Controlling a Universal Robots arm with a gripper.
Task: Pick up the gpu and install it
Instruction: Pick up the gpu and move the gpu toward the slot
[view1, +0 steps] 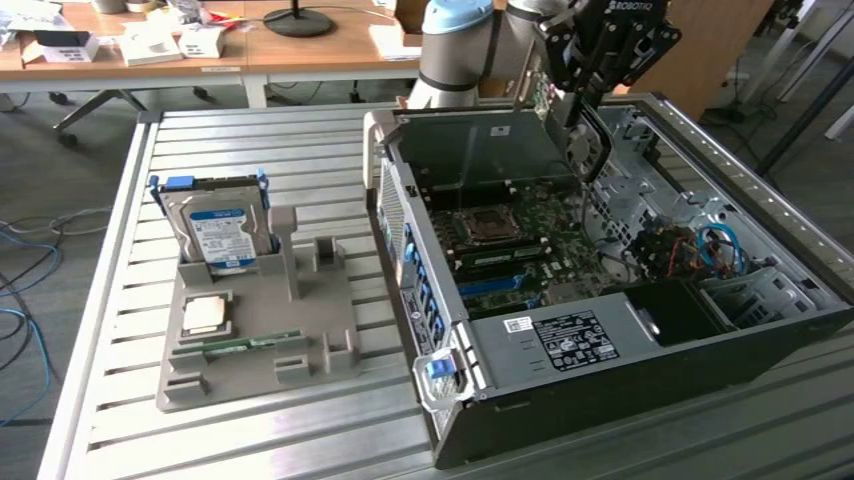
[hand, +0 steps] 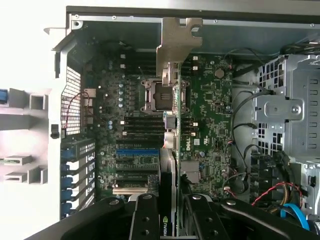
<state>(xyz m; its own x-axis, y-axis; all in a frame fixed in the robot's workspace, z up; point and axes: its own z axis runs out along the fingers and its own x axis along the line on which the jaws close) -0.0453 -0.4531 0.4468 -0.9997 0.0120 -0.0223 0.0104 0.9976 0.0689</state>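
Between my jaws: one gpu (hand: 176, 120), pinched edge-on, bracket end farthest from my gripper (hand: 172, 220). It hangs above the motherboard (hand: 215, 115) of one open PC case (view1: 534, 410). Beside the case sits one grey tray (view1: 254, 385) holding one hard drive (view1: 220, 235), one CPU (view1: 207, 315) and one RAM stick (view1: 240, 344). Slatted metal table (view1: 267, 440), wooden desks (view1: 267, 50) behind. Gripper reads ROBOTIQ.
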